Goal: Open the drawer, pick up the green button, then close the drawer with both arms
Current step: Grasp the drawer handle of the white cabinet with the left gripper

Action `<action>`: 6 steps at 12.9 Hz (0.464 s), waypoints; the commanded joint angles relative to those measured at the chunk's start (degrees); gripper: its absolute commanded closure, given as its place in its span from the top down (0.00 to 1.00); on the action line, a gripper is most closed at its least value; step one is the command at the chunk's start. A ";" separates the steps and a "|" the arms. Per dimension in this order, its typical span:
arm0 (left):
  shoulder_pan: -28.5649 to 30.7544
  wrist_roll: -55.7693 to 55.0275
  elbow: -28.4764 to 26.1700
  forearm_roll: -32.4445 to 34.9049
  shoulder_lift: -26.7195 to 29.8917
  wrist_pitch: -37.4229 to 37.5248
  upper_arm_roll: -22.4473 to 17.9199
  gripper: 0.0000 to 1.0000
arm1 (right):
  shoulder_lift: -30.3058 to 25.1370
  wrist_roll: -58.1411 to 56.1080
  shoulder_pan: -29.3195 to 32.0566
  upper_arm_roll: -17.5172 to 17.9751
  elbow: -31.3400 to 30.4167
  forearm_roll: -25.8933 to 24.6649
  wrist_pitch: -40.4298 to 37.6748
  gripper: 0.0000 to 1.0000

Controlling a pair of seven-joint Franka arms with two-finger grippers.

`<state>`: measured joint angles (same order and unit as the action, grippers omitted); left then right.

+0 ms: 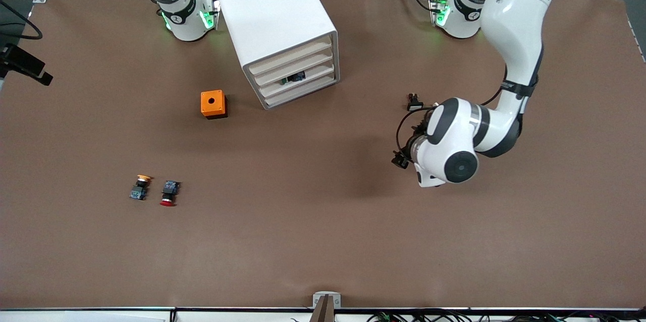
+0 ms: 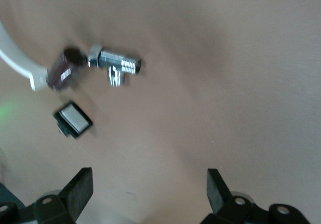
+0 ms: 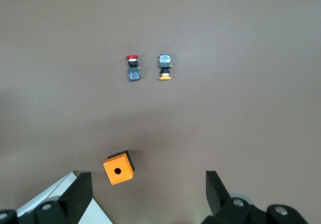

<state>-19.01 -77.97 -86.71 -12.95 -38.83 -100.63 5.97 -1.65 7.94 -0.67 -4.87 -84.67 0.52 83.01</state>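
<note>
The white cabinet (image 1: pixel 275 9) stands between the arm bases, with four cream-fronted drawers. The third drawer (image 1: pixel 315 78) sits level with the others. In the gap above its slat shows the button (image 1: pixel 293 78), a dark body with a bluish block; its cap is hidden. My left arm (image 1: pixel 446 145) hangs over bare table toward its own end. My left gripper (image 2: pixel 149 189) is open and empty above the table. My right gripper (image 3: pixel 148 194) is open and empty, high over the table beside the cabinet's corner (image 3: pixel 45 206); it is at the left edge of the front view.
An orange box (image 1: pixel 213 104) with a hole sits beside the cabinet and shows in the right wrist view (image 3: pixel 119 168). An orange-capped button (image 1: pixel 140 186) and a red-capped button (image 1: pixel 169 193) lie nearer the camera. A chrome valve fitting (image 2: pixel 118 63) and a small black-and-white piece (image 2: pixel 73 119) lie by the left gripper.
</note>
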 commanded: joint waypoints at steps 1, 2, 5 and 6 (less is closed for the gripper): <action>-3.48 -14.00 1.72 -1.98 -1.69 0.43 -0.25 1.00 | -1.16 -0.73 1.37 0.91 -1.29 -0.43 0.40 1.00; -5.15 -18.31 1.72 -4.26 -2.21 0.43 -0.25 1.00 | -1.16 -0.73 1.37 0.82 -1.29 -0.43 0.23 1.00; -7.88 -31.60 1.37 -8.92 -4.06 1.22 -0.08 1.00 | -1.16 -0.73 1.37 0.82 -1.38 -0.43 0.22 1.00; -9.63 -32.76 1.20 -11.55 -4.32 1.22 0.01 1.00 | -1.16 -0.73 1.46 0.82 -1.47 -0.43 0.22 1.00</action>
<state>-27.20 -107.10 -86.25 -21.08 -42.05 -100.44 6.16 -1.66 7.93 -0.66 -4.93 -84.91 0.52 83.01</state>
